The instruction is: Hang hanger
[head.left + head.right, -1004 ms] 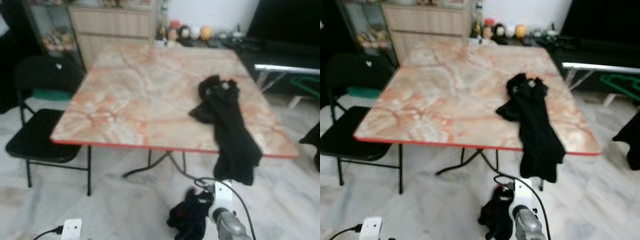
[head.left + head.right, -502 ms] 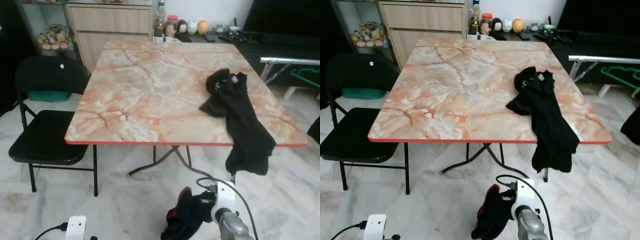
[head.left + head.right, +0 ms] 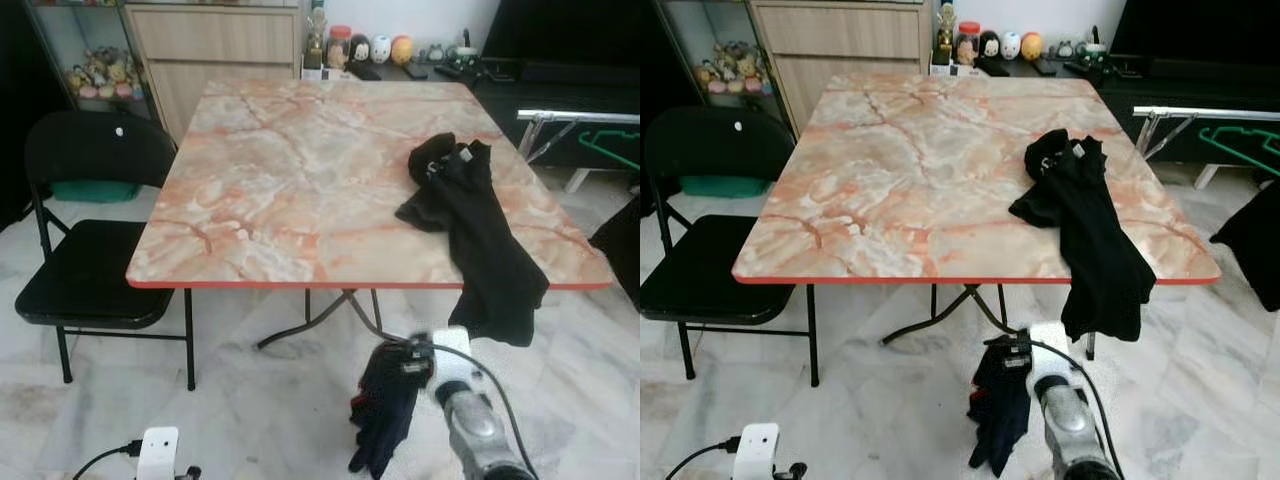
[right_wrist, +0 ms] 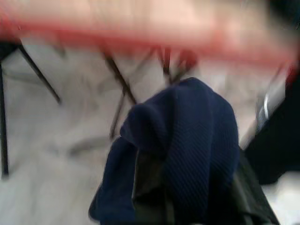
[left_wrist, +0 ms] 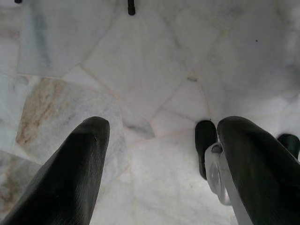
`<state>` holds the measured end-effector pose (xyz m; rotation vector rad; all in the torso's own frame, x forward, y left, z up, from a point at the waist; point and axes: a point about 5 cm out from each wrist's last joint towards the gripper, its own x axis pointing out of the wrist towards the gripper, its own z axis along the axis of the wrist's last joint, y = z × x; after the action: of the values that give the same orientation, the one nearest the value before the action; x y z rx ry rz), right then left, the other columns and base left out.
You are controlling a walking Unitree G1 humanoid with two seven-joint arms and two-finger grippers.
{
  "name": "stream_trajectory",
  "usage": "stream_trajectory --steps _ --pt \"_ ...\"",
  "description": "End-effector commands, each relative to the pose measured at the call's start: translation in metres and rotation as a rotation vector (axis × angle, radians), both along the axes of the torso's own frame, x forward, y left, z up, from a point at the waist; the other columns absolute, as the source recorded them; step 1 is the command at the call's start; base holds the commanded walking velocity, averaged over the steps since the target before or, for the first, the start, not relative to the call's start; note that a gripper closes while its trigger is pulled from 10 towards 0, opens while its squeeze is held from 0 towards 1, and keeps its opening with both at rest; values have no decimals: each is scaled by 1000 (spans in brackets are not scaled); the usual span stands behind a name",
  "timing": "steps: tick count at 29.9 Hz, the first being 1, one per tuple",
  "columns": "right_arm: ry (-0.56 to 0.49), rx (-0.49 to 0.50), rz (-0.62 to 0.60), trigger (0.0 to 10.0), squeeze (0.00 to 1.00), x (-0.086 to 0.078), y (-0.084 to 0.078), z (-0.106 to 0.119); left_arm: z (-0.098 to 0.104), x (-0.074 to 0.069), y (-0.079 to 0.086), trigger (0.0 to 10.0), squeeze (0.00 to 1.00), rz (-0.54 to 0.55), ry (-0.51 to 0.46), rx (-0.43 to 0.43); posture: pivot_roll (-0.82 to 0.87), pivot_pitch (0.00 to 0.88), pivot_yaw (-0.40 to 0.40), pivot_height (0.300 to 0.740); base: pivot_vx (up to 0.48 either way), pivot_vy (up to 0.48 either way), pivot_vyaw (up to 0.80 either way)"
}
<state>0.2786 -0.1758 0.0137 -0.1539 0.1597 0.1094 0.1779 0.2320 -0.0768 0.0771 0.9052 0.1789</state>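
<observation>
I judge the task barely begun: I see no hanger that I can pick out with certainty, and nothing is hung yet. The only hanger-like shape is a green outline (image 3: 1240, 150) on the dark stand far off to the right, well beyond my fingers, and I cannot be sure what it is.

My right gripper (image 3: 426, 344) is low in front of me, short of the table's near edge, with a dark blue knitted cloth (image 4: 187, 140) draped over its fingers and hanging below them. The cloth hides the fingers, so I cannot tell how far apart they are or whether they truly pinch it.

My left gripper (image 5: 159, 159) hangs idle, pointing down at the floor, its two fingers spread wide with nothing between them.

Ahead of the right fingers stands a folding table (image 3: 290, 180) with a pink marbled top and a red rim. A black garment (image 3: 475, 230) lies on its right side and spills over the near edge, hanging just beyond and to the right of my cloth-covered fingers. A black folding chair (image 3: 85, 250) sits at the table's left side. The floor (image 3: 250, 410) is pale marble tile. Behind the table I see a wooden cabinet (image 3: 220, 45) and a row of small figurines (image 3: 370, 48).
</observation>
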Motion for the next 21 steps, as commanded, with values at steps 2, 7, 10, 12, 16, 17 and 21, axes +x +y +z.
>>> stream_trajectory --steps 2,7,10,12,16,17,21 --pt "-122 -41 44 10000 0 -10 -2 15 1 2 1 10000 0 6 -10 8 18 0 -52 740 0 0 0" --pt "-197 -78 57 10000 0 -39 -4 28 1 2 0 10000 0 3 -9 9 16 0 -51 740 0 0 0" --pt "-227 -88 39 10000 0 -53 -6 42 0 0 0 10000 0 3 -6 10 12 0 -48 740 0 0 0" --pt "-233 -73 7 10000 0 -52 -7 52 0 0 0 10000 0 3 -6 11 6 0 -43 740 0 0 0" --pt "-345 -18 -24 10000 0 -16 -2 91 2 3 -2 10000 0 15 -45 -7 -16 0 -32 740 0 0 0" --pt "-370 -13 -23 10000 0 -8 0 101 3 5 -3 10000 0 16 -56 -11 -16 0 -32 740 0 0 0" --pt "-435 -3 13 10000 0 14 7 129 5 9 -3 10000 0 34 -77 -12 -6 0 -40 740 0 0 0"
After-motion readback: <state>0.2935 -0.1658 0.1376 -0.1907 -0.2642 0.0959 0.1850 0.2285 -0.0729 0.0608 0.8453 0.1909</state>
